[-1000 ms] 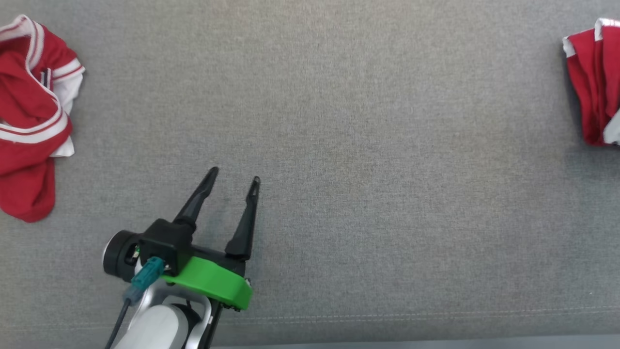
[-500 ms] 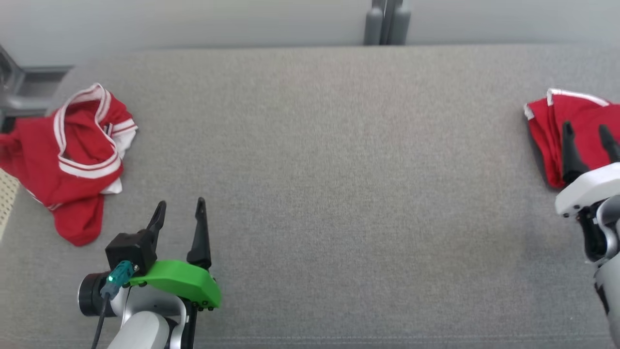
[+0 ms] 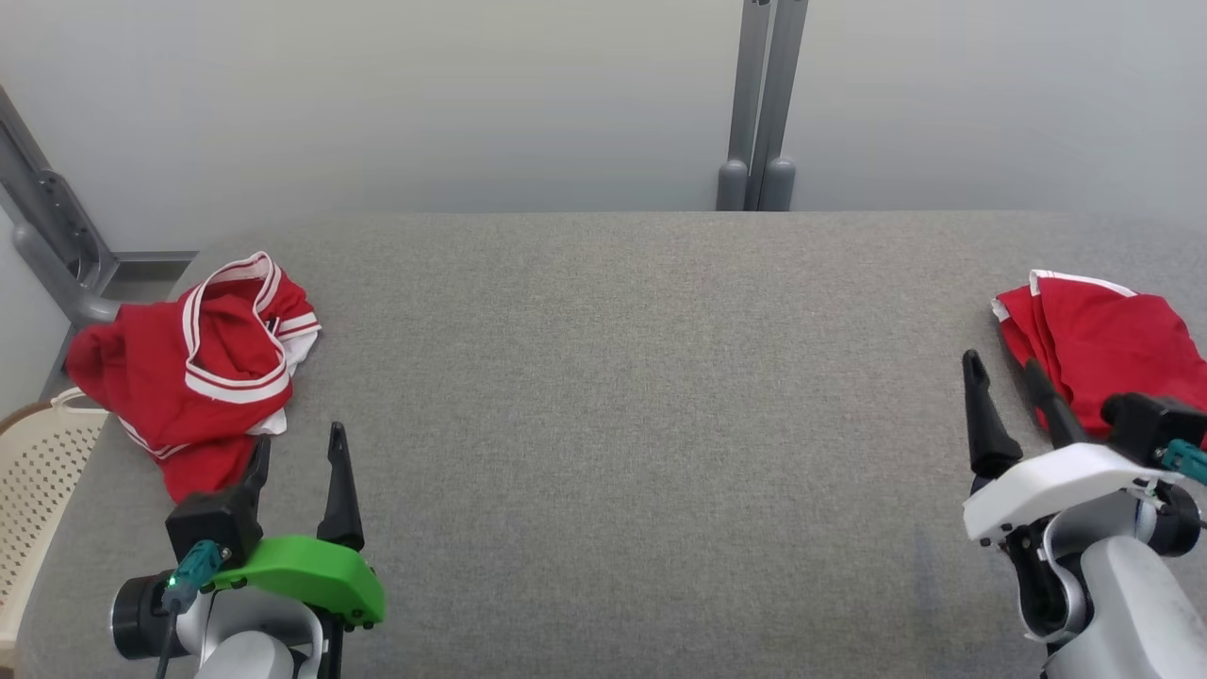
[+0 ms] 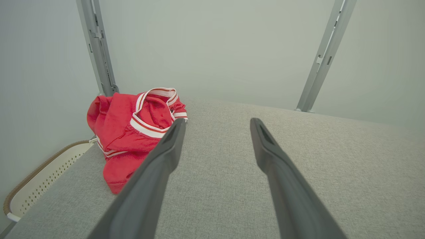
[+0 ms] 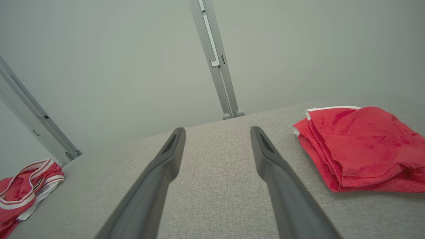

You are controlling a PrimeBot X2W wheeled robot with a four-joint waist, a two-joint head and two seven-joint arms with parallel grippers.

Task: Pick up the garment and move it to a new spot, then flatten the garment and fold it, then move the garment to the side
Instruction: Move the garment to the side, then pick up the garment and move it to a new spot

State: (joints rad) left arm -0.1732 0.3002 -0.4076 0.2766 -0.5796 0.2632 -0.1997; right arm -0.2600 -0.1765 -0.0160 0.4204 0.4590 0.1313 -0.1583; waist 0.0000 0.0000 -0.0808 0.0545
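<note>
On the grey table (image 3: 603, 424) the garment (image 3: 170, 377) is heaped at the left edge; likely soft, light, best pinched at the collar (image 3: 231, 387). Fingers of left gripper (image 3: 298, 441) and right gripper (image 3: 998, 363) are spread, empty.

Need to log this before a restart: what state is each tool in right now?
Left tool: open, holding nothing.
Right tool: open, holding nothing.

Lab or test-cell setting. Bare pale wall (image 3: 471, 94); grey metal frame posts (image 3: 754, 113) at far edge; grey fabric-covered surface (image 3: 613, 377); cream perforated plastic basket (image 3: 42, 471) beside it, near left.
</note>
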